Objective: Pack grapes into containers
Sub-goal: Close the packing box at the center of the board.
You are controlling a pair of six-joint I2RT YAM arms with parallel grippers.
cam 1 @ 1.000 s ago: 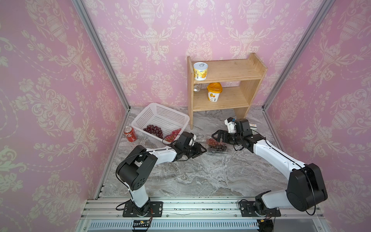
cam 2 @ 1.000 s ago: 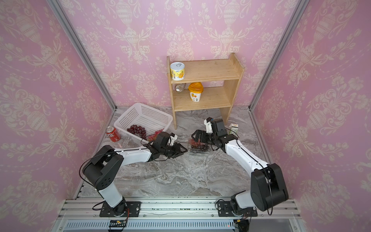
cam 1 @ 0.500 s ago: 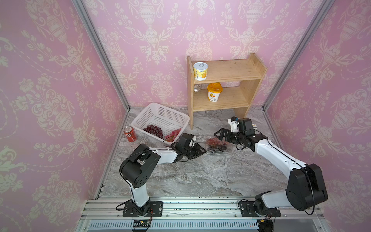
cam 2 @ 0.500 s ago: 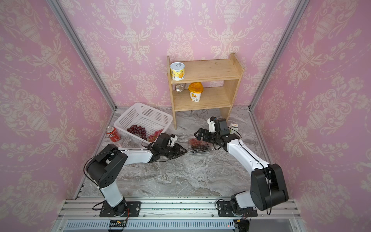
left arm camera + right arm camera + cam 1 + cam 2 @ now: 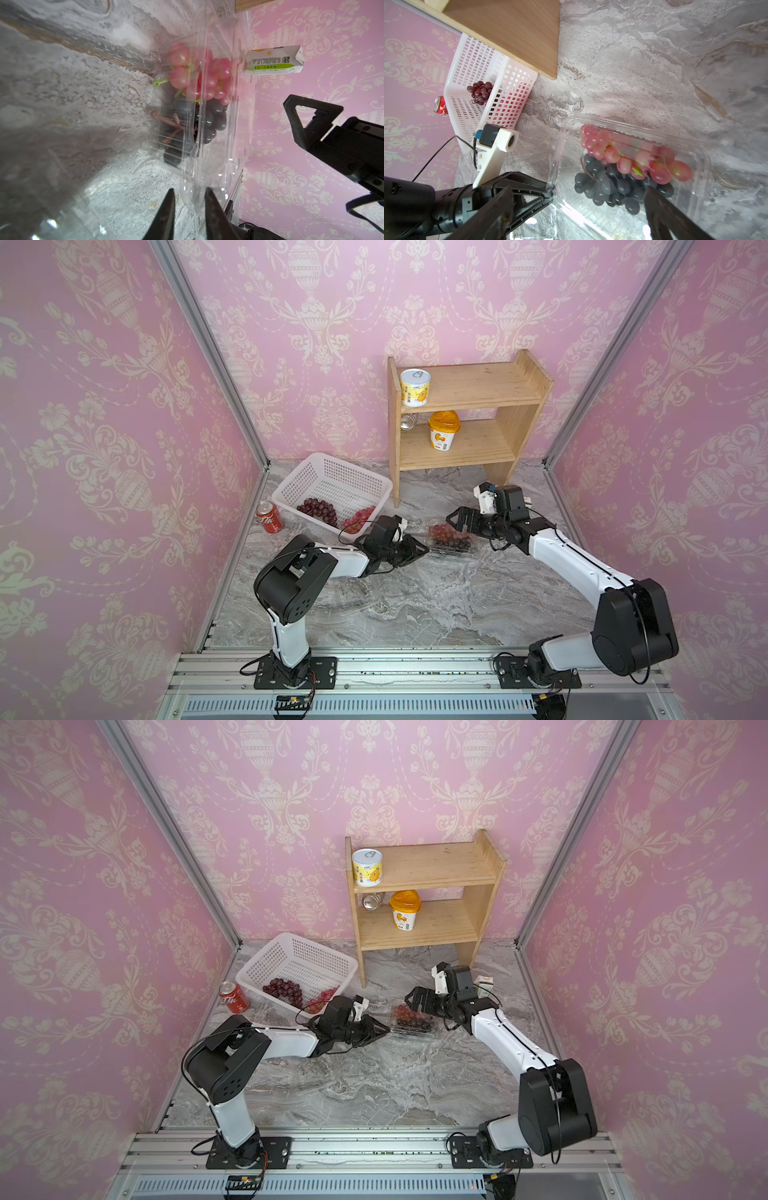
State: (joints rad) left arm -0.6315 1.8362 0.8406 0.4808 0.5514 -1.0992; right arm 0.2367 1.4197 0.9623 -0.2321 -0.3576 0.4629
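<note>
Left pincer (image 5: 420, 549) sits at the box (image 5: 456, 556) corner in both top views; right pincer (image 5: 459, 520) hangs spread over the grapes (image 5: 446, 534). Left wrist: its fingers (image 5: 167, 214) flank the clear rim, nearly together; pinching or not, I can't tell. Right wrist: pink and black grapes lie in the box.

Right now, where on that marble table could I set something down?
Roomiest: the bare table between the container and the front rail. Smaller: between the shelf and the right gripper. Crowded: around the basket and cola can, and mid-table, where the left gripper and right gripper are at the container.
</note>
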